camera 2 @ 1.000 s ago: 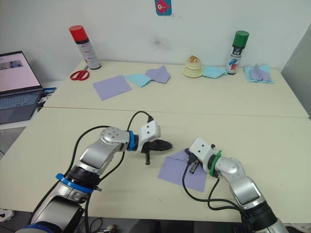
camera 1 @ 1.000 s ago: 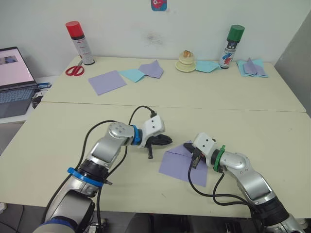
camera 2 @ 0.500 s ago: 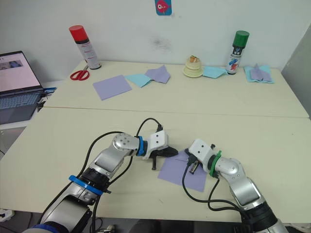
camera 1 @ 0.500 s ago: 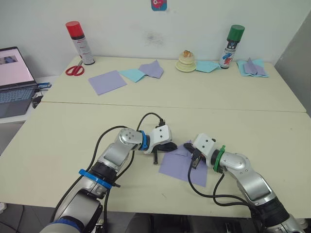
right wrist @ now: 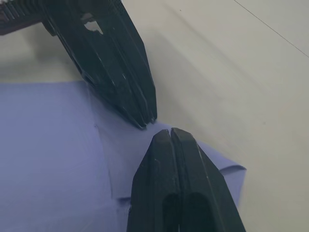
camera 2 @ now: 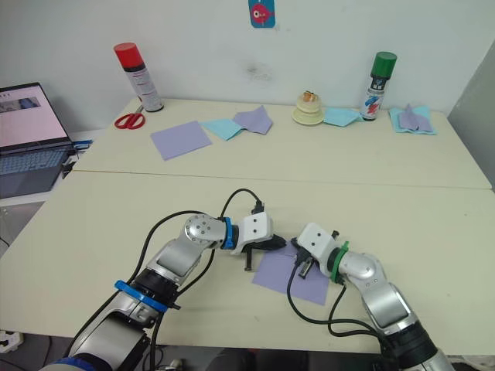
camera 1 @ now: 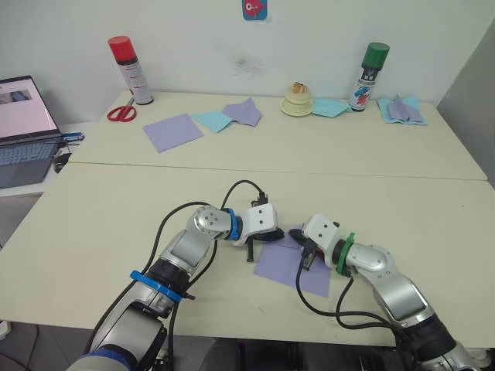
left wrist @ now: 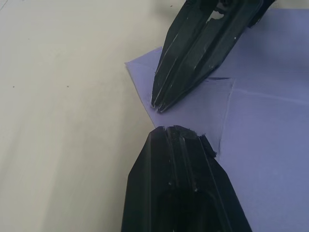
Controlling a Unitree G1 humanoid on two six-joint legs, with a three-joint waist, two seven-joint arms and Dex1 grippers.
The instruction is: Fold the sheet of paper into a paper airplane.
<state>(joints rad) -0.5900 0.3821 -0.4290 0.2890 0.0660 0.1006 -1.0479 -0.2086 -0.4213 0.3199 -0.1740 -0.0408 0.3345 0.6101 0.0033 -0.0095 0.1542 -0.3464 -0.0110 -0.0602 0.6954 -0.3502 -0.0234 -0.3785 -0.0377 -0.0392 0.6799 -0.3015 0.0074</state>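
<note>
Pale tabletop [camera 1: 116, 224] carries the job at its near edge, with the clutter pushed back against the wall.

At the point of contact, the left gripper [left wrist: 175, 130] has its two fingers closed together into a single wedge, and the tip sits on a small folded-over flap [left wrist: 212, 96] at a corner of the sheet [camera 1: 288, 267]. The right gripper [right wrist: 171, 131] is likewise pinched shut with nothing between its fingers, its tip down on the same corner. The two tips nearly meet, nose to nose. Neither is gripping the paper; both look to be pressing on it. To my eye the closed fingers are being used as blunt creasing tools: one pins the flap so it cannot spring back while the other is placed to run along the fold.

Around them the sheet lies flat, lavender, close to the front edge between the two arms, and two of its corners are folded in to a centre crease. So the airplane has barely been started; this looks like the first pair of corner folds.

Both forearms lie low and angle inward from either side, which would put weight straight down onto the corner.

Farther back, well apart from the work, lie a spare lavender sheet [camera 1: 172, 131], scissors [camera 1: 118, 113] and a laptop [camera 1: 19, 124], none in the way.
</note>
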